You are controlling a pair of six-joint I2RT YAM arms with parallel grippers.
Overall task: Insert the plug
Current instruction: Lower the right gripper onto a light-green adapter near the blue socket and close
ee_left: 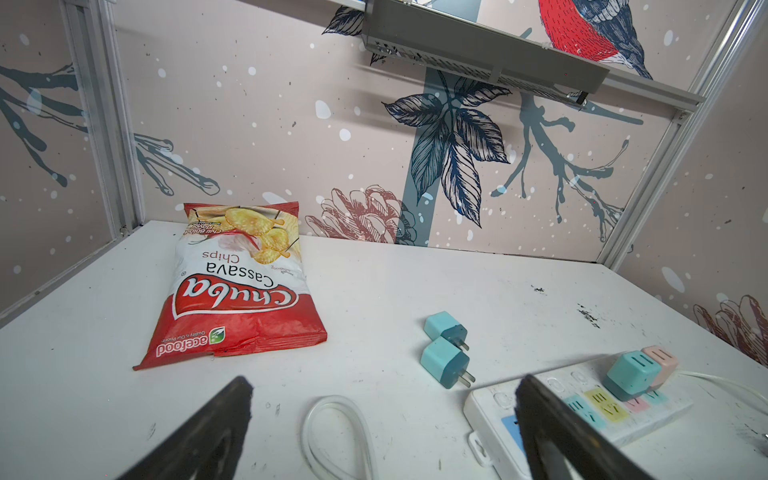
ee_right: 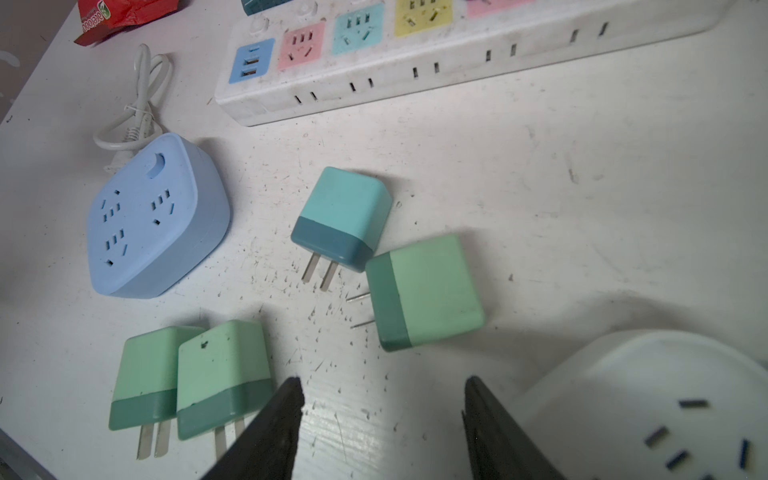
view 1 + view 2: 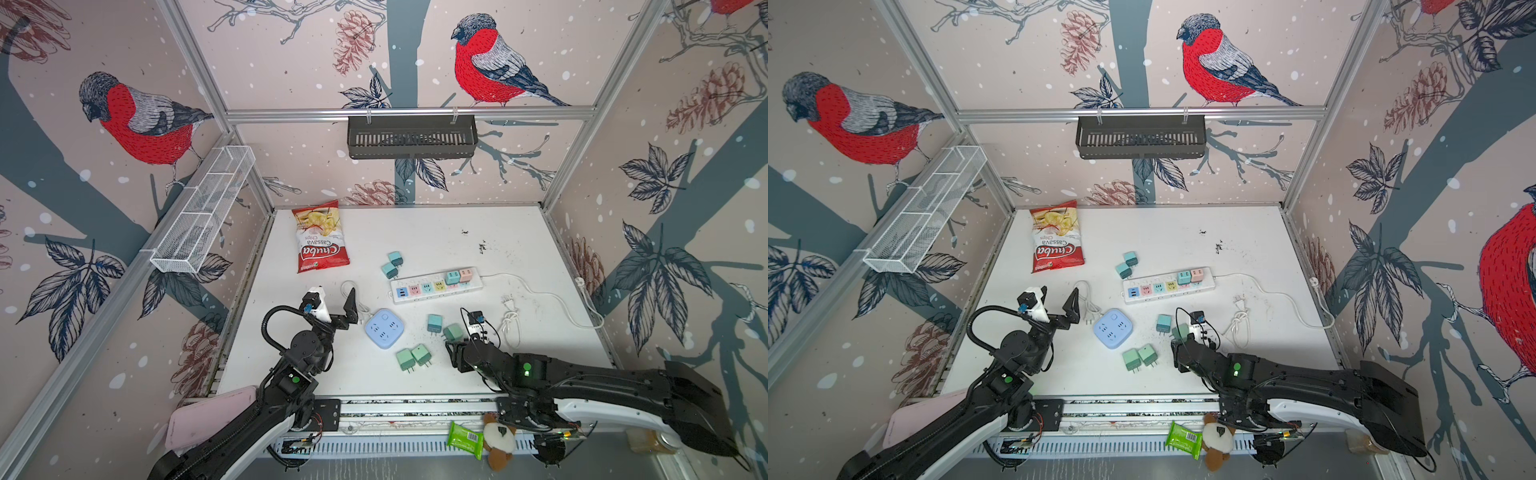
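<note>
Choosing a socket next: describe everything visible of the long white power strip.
The power strip lies flat on the table, white scuffed plastic. Its coloured faces run blue USB, pink, teal, yellow; a teal adapter and a pink adapter stand plugged in at the cord end. Its white cord trails to the right.

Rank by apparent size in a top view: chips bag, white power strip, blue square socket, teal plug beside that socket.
1. chips bag: largest in area, though it lies farthest from the camera.
2. white power strip: longer than the bag, but narrow.
3. blue square socket.
4. teal plug: clearly smallest.
</note>
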